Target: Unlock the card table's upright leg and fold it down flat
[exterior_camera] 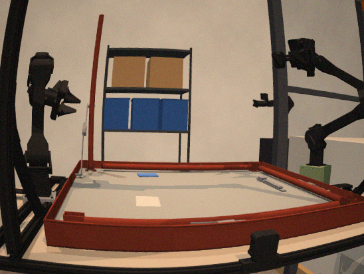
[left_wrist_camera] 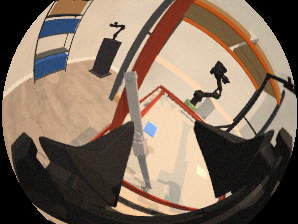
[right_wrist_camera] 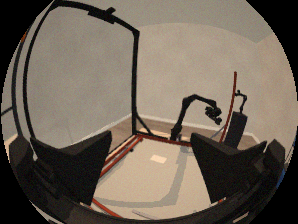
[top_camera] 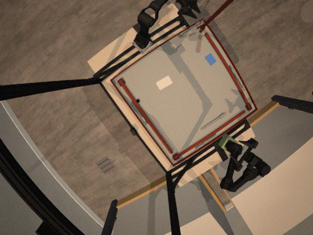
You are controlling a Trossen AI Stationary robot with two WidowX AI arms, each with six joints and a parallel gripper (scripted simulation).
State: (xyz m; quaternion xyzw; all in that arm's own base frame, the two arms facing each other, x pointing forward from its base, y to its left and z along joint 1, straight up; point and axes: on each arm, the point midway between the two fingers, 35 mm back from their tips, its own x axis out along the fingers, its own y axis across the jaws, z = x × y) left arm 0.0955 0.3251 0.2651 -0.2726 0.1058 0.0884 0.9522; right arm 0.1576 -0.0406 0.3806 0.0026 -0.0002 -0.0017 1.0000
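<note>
The card table (top_camera: 183, 91) lies upside down, a red frame around a grey panel. Three red legs lie folded flat along its edges (top_camera: 145, 115). The fourth leg (exterior_camera: 94, 90) stands upright at the far left corner, also seen in the overhead view (top_camera: 217, 11). A thin grey brace (exterior_camera: 83, 139) runs beside its base. My left gripper (exterior_camera: 68, 103) is open and empty, held high, a short way left of the upright leg. In the left wrist view the leg (left_wrist_camera: 166, 43) and brace (left_wrist_camera: 136, 129) stand between and beyond the fingers. My right gripper (exterior_camera: 275, 60) is open and empty, high over the opposite side (right_wrist_camera: 152, 139).
A blue patch (exterior_camera: 147, 174) and a white patch (exterior_camera: 147, 201) lie on the panel. Black frame posts (exterior_camera: 279, 83) stand around the bench. A shelf with boxes (exterior_camera: 147, 93) stands behind. A green block (exterior_camera: 315, 173) holds the right arm's base.
</note>
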